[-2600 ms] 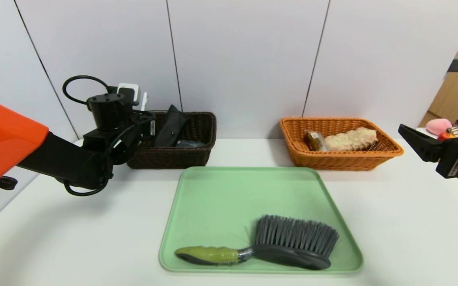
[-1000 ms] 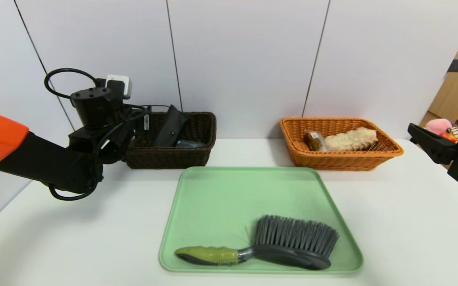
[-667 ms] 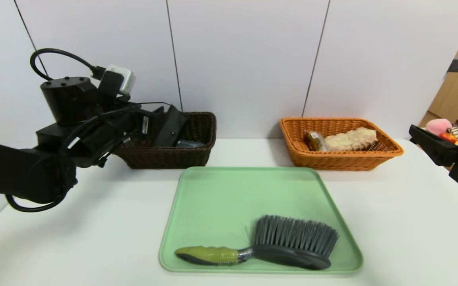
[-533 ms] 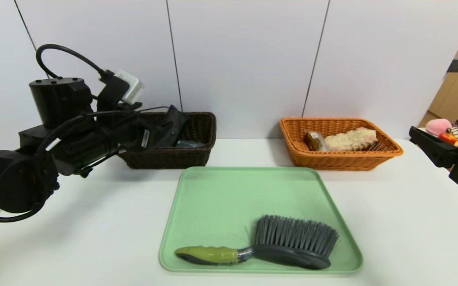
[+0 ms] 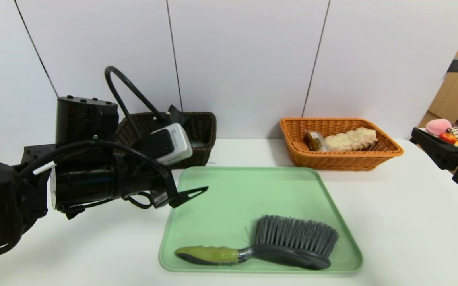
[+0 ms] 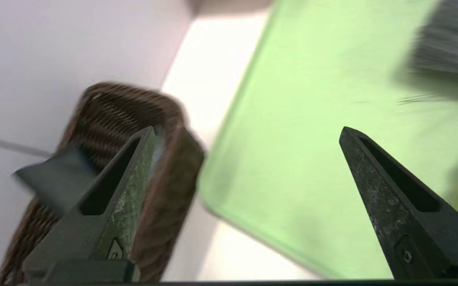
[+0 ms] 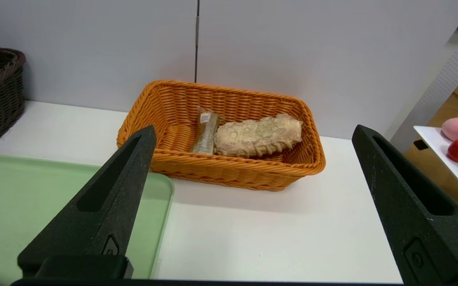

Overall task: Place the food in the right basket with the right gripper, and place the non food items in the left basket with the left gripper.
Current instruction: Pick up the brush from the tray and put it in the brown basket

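Note:
A brush (image 5: 276,244) with a green handle and grey bristles lies at the front of the green tray (image 5: 233,190). My left gripper (image 5: 191,194) is open and empty, held above the tray's left edge, behind and left of the brush. In the left wrist view this gripper (image 6: 247,131) has wide-spread jaws over the tray (image 6: 312,159), with the bristles (image 6: 447,51) beyond. The dark left basket (image 5: 197,131) holds a black item (image 5: 173,113). The orange right basket (image 5: 332,161) holds bread (image 5: 350,139) and a packet (image 5: 314,141). My right gripper (image 5: 431,147) is open and empty at the far right.
The right wrist view shows the right gripper (image 7: 253,129) open before the orange basket (image 7: 221,171), with bare white table (image 7: 272,238) beneath. A side table with toys (image 5: 451,129) stands at the far right. The wall is close behind both baskets.
My left arm has swung from the dark basket right to the tray's left side, jaws open and empty. The right gripper has drifted slightly right. The brush has not moved.

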Tool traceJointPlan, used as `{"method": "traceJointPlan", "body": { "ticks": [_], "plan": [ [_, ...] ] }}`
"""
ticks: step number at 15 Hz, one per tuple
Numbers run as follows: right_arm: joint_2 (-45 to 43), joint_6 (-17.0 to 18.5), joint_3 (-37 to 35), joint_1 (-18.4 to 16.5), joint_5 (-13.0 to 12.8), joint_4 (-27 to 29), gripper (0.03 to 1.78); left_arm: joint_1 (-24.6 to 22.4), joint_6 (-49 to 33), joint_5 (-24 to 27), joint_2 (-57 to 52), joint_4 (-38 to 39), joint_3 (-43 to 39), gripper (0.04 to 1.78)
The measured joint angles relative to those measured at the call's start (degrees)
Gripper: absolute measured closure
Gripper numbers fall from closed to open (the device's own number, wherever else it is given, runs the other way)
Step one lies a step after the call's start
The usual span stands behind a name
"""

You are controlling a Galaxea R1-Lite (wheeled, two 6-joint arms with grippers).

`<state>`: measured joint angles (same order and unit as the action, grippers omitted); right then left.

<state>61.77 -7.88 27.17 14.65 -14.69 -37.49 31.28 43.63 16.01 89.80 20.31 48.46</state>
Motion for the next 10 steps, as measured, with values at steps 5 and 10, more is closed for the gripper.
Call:
{"method": "traceJointPlan", "body": {
  "ticks": [5,10],
  "plan": [
    [-0.7,-0.1,-0.6,0.0,0.1,0.0,0.11,9.5,-2.5,-0.8,-0.2,-8.3,3.2,0.15],
    [-1.4,0.1,-1.3,0.2,1.3,-0.2,0.11,12.0,-6.7,4.7,0.1,-24.7,13.6,0.15]
  ]
}}
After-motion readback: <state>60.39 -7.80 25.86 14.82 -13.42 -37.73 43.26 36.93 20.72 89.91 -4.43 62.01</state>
